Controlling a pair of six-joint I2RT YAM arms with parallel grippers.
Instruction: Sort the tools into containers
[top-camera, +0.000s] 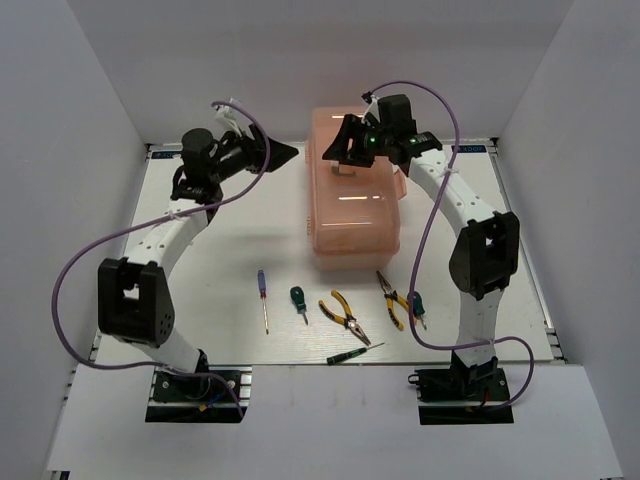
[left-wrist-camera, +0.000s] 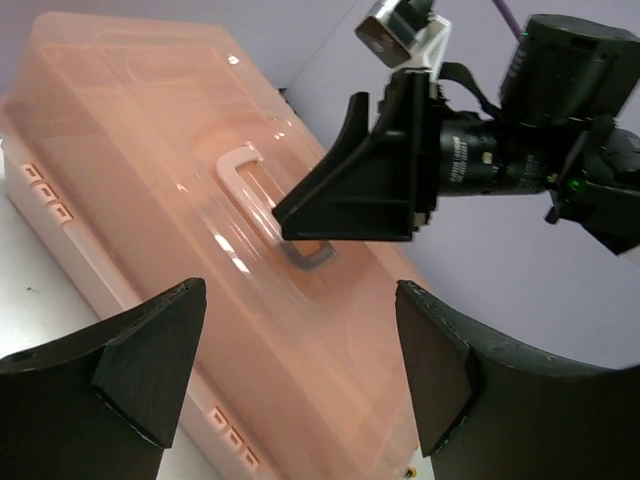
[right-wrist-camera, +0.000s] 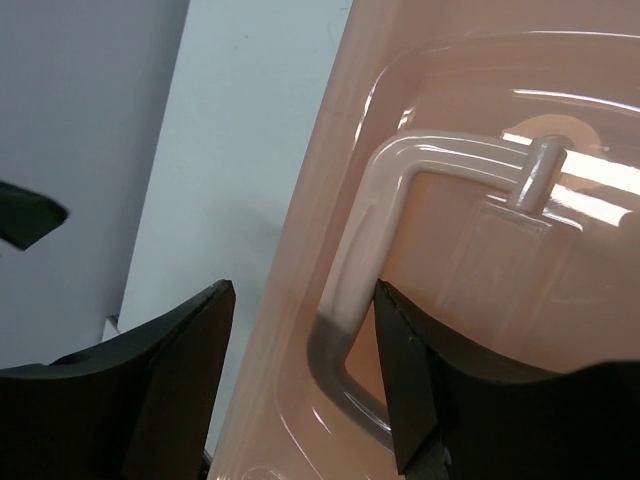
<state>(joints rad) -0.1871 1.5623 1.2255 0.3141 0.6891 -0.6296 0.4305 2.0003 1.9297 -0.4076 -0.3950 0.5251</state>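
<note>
Closed pink toolbox (top-camera: 355, 200) at far middle of worktop (top-camera: 220, 240), handle (right-wrist-camera: 385, 190) lying in lid recess. Right end effector (right-wrist-camera: 302, 300) over lid, fingers apart astride handle's end, gripping nothing. Left end effector (left-wrist-camera: 298, 300) spread wide, off box's far left corner. Nearer front edge, some close to box: blue-red screwdriver (top-camera: 263, 300), green screwdriver (top-camera: 298, 300), pliers (top-camera: 345, 317), second pliers (top-camera: 392, 297), second green screwdriver (top-camera: 417, 305); slim screwdriver (top-camera: 355, 352) nearest the edge. Broad worktop strips either side of box.
</note>
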